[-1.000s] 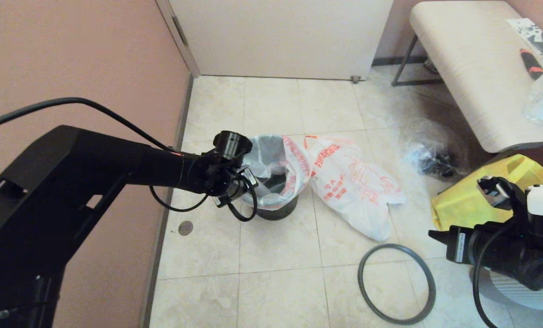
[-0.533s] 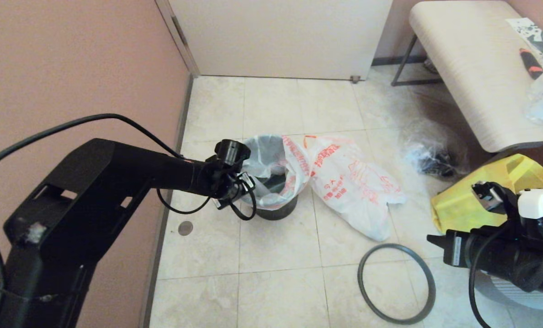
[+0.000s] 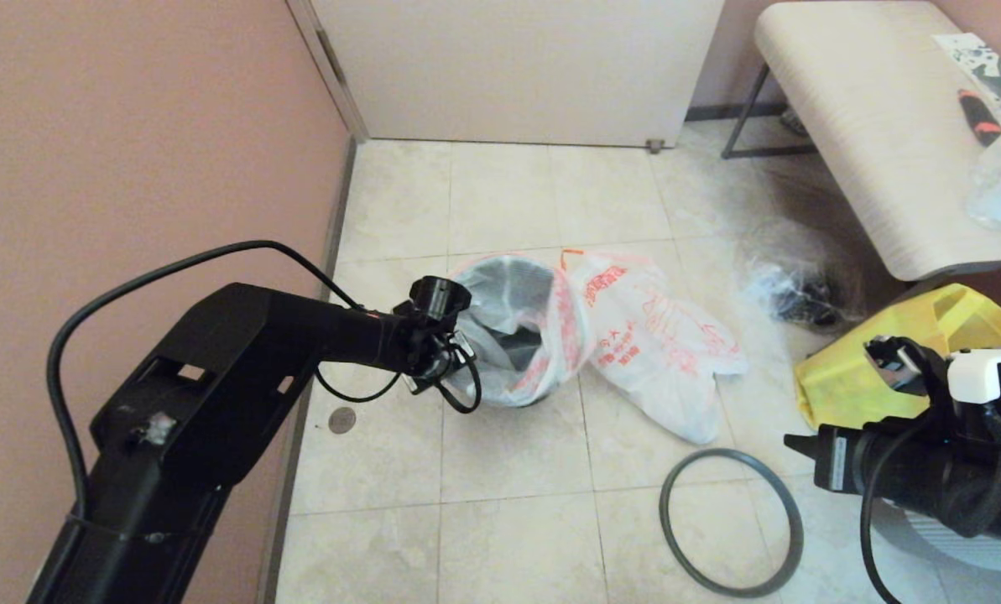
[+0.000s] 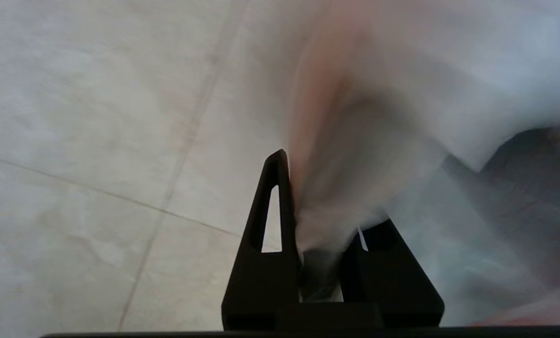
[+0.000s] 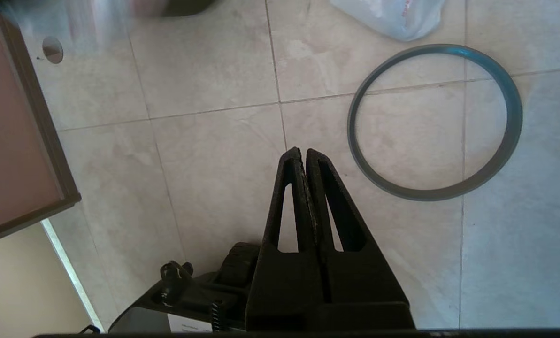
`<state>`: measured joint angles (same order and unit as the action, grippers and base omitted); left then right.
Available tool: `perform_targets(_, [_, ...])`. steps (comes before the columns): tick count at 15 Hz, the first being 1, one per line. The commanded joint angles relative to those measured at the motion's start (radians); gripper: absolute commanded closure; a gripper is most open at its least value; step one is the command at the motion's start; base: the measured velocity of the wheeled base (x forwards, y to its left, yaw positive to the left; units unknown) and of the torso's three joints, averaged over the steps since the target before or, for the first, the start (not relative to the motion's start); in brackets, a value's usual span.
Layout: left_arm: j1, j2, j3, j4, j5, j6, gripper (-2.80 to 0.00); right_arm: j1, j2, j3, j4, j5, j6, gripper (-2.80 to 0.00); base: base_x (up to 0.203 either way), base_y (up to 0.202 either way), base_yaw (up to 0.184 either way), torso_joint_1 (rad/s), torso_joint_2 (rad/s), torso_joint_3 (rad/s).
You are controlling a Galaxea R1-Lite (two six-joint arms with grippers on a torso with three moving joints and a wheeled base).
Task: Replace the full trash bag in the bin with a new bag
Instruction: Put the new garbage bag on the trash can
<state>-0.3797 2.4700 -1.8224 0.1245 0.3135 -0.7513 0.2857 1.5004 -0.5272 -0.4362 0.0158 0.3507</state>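
Left wrist view blurred, left pincer clamping new bag, bin mostly hidden

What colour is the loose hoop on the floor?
Dark grey hoop, clearest in the right wrist view.

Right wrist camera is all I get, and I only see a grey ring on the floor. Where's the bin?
Observer: The bin stands near the pink wall, with a white bag draped over it.
Operator: Is somebody holding that bag?
Observer: Yes, the left gripper is shut on the bag's edge.
Operator: And the old rubbish?
Observer: The full bag lies on the floor beside the bin.
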Motion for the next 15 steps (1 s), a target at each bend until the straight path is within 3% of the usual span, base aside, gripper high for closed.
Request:
perform_targets(1, [0.0,-0.038,0.062,0.007,0.004,-0.005,0.0,0.002,0.001,0.0,-0.003,0.001,0.012,0.0,0.0,0.0,0.0,0.0,0.0,0.0])
perform_targets(7, [-0.024,-0.273,0.448,-0.006,-0.008,0.005,0.0,0.064,-0.067,0.007,0.038,-0.023,0.011,0.0,0.0,0.0,0.0,0.0,0.0,0.0])
perform_targets(10, [-0.036,-0.319,0.705,-0.157,-0.009,0.005,0.0,0.118,-0.094,0.027,0.059,-0.103,0.012,0.0,0.0,0.0,0.0,0.0,0.0,0.0])
perform_targets(13, [-0.073,-0.311,0.934,-0.39,-0.008,0.008,0.0,0.133,-0.095,0.038,0.059,-0.109,0.014,0.0,0.0,0.0,0.0,0.0,0.0,0.0])
perform_targets(14, [-0.085,-0.286,0.97,-0.459,-0.008,0.015,-2.8,0.133,-0.095,0.036,0.059,-0.109,0.014,0.0,0.0,0.0,0.0,0.0,0.0,0.0])
perform_targets(15, [-0.089,-0.267,0.981,-0.485,-0.008,0.022,-2.8,0.133,-0.095,0.036,0.059,-0.109,0.017,0.0,0.0,0.0,0.0,0.0,0.0,0.0])
